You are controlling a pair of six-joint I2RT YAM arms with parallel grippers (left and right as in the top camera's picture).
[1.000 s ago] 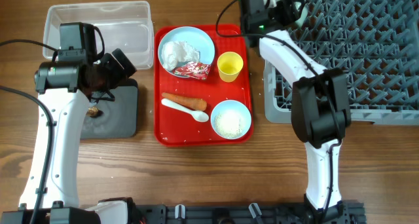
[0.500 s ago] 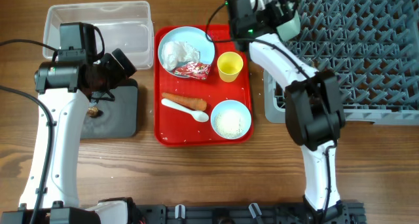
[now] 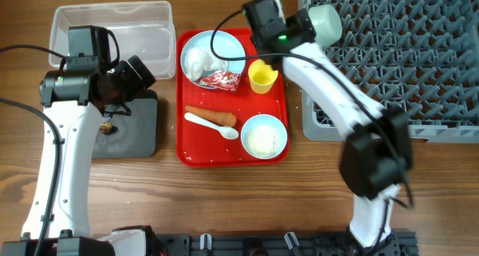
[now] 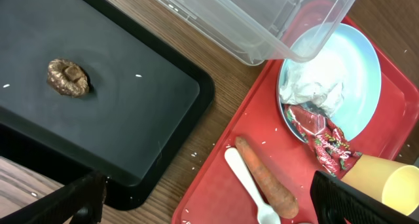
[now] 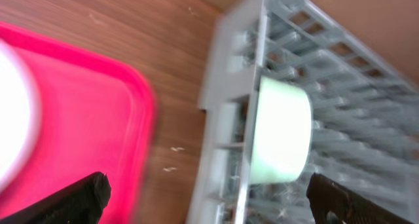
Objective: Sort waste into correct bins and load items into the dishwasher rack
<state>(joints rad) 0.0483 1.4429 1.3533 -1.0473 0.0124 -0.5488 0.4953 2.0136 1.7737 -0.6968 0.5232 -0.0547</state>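
My left gripper [image 3: 132, 79] [image 4: 216, 209] is open and empty, held above the black tray [image 3: 141, 130] [image 4: 124, 86], where a small brown food scrap [image 3: 108, 126] [image 4: 67, 78] lies. My right gripper [image 3: 294, 28] [image 5: 209, 207] is open and empty, just left of the grey dishwasher rack [image 3: 404, 61] [image 5: 229, 86]. A pale blue-green bowl [image 3: 323, 22] [image 5: 281, 129] lies on its side in the rack's left corner. The blue plate [image 3: 232, 50] [image 4: 357, 60] holds the tissue [image 3: 203, 60] [image 4: 311, 93] and the red wrapper [image 3: 221, 79] [image 4: 324, 135].
On the flat red tray [image 3: 188, 147] are a yellow cup [image 3: 263, 75], a carrot [image 3: 211, 115], a white spoon [image 3: 213, 126] and a second bowl with rice [image 3: 263, 138]. The clear tub [image 3: 112, 28] stands at the back left.
My right arm has drawn back to the left from the rack, and the bowl stays in the rack's corner. The left arm has not moved.
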